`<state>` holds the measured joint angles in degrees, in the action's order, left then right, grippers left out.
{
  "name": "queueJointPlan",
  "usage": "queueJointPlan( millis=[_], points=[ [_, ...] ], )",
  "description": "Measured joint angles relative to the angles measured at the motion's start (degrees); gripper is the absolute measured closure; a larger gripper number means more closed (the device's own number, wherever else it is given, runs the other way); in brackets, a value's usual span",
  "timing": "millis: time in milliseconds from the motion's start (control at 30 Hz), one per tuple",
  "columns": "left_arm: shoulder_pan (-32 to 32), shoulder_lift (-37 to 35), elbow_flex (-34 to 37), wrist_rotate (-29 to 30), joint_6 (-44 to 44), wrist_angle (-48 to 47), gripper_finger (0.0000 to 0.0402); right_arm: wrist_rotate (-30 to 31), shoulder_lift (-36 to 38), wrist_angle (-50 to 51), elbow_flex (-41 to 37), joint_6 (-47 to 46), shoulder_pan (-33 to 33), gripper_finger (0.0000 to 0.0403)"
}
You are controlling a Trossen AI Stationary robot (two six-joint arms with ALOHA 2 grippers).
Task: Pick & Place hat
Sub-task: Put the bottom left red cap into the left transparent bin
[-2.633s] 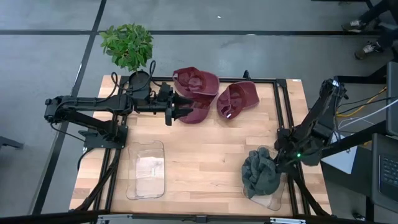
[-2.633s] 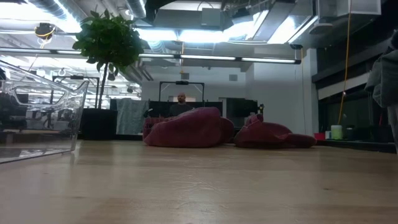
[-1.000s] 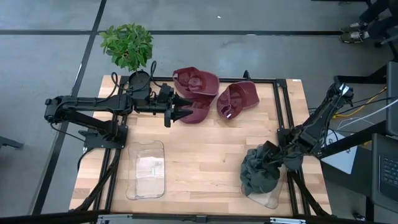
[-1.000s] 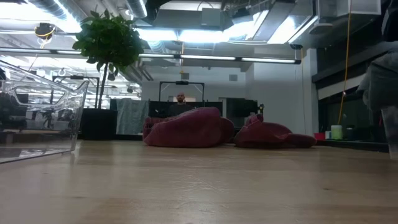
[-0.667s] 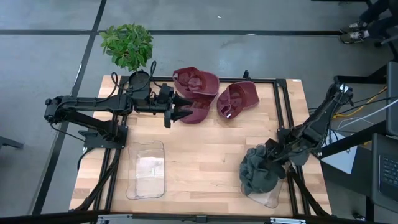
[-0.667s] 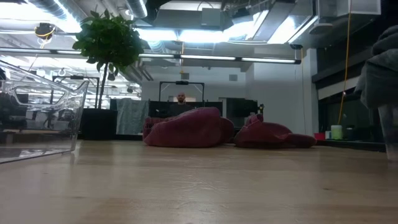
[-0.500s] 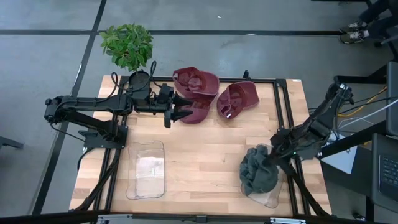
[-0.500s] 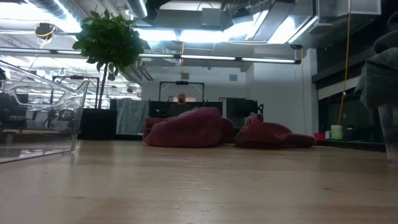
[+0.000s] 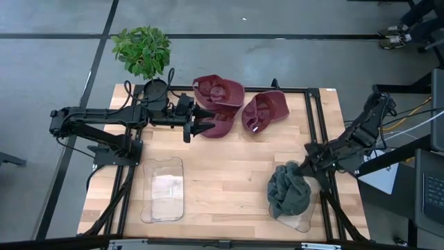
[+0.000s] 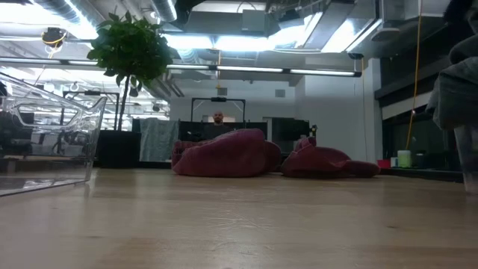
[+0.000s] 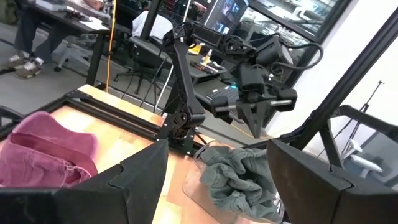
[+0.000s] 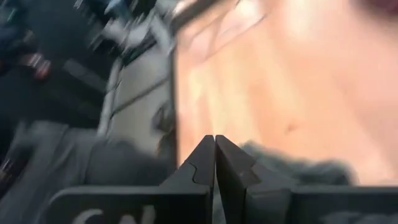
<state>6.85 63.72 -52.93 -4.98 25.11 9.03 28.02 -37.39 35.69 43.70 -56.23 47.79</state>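
Three dark red hats lie at the table's far side: one (image 9: 219, 90) at the far edge, one (image 9: 264, 110) to its right, one (image 9: 218, 126) nearer. My left gripper (image 9: 202, 119) stands open and level beside that nearer hat; the right-hand one shows past one finger in the left wrist view (image 11: 43, 152). A grey-green hat (image 9: 288, 194) lies crumpled in a clear bin (image 9: 303, 223) at the near right. My right gripper (image 9: 304, 167) is shut and hangs just above that hat (image 11: 239, 177), clear of it.
A second clear bin (image 9: 163, 189) stands at the near left. A potted plant (image 9: 143, 50) rises at the far left corner. A black frame (image 9: 312, 111) runs along the table's edges. Bare wood lies between the two bins.
My right gripper has risen from the grey-green hat and gone a little toward the table's left, rolling as it went and closing. The hat stays in the clear bin.
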Motion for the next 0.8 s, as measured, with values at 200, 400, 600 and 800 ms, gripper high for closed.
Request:
queueJointPlan(
  millis=[200,400,600,800],
  points=[
    [0.00,0.00,0.00,0.43,-2.37,0.07,0.0133,13.88,1.08,-1.46,0.02,16.95,-5.53,0.0389],
    [0.00,0.00,0.00,1.06,-2.37,0.03,0.0133,-0.29,3.76,-8.64,0.02,36.73,-14.92,0.0389],
    [0.00,0.00,0.00,3.33,-2.35,0.03,0.0133,-9.14,3.78,-13.62,-1.01,48.03,-23.29,0.0389],
    [0.00,0.00,0.00,3.89,-2.35,-0.04,0.0133,-17.83,7.68,-30.95,-12.15,57.31,-29.99,0.0389]
  ],
)
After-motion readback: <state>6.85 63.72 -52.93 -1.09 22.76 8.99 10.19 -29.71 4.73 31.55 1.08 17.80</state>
